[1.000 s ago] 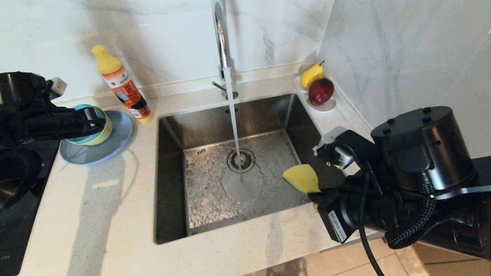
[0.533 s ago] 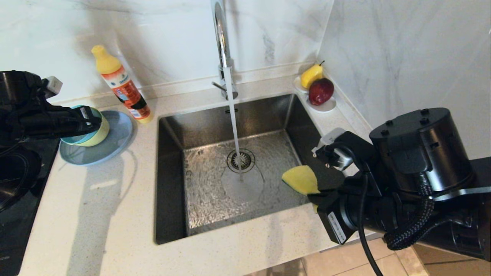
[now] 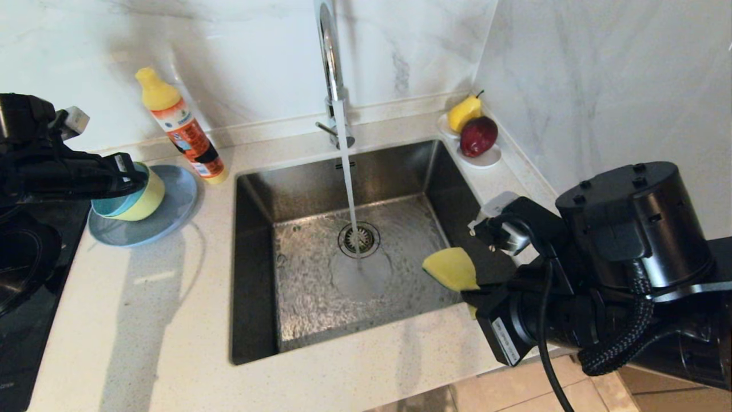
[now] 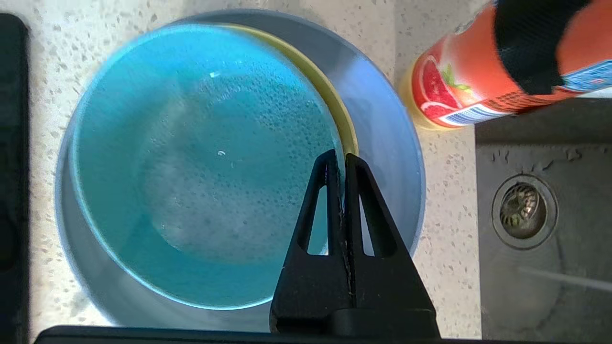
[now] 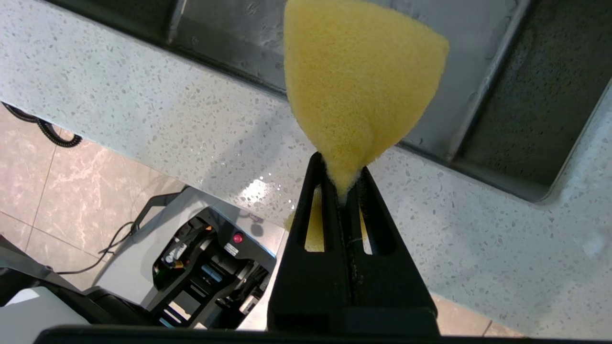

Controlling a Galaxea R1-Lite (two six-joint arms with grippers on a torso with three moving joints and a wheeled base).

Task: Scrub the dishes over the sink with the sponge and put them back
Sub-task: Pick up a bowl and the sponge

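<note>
From the head view you see the sink with water running from the faucet onto the drain; the left gripper sits at the rim of the teal bowl, left of the sink; that bowl is nested in the yellow bowl, and both stand on the grey-blue plate, with the detergent bottle just beside the plate; the right gripper holds the sponge over the sink's right edge.

In the left wrist view you find the left gripper pinched tight on the teal bowl at its rim, one finger inside and one outside; the inside looks wet and foamy, so judge it slick; the bowl is stiff, light and breakable, and a thin-rim pinch could let it swing or slip; lift it slowly and keep it level; the yellow bowl shows only as a sliver of rim, and the plate lies beneath.

In the right wrist view the right gripper is clamped on the sponge at one end, squeezing it thin; it is soft and light, so it will fold under pressure; press with its free broad face.
</note>
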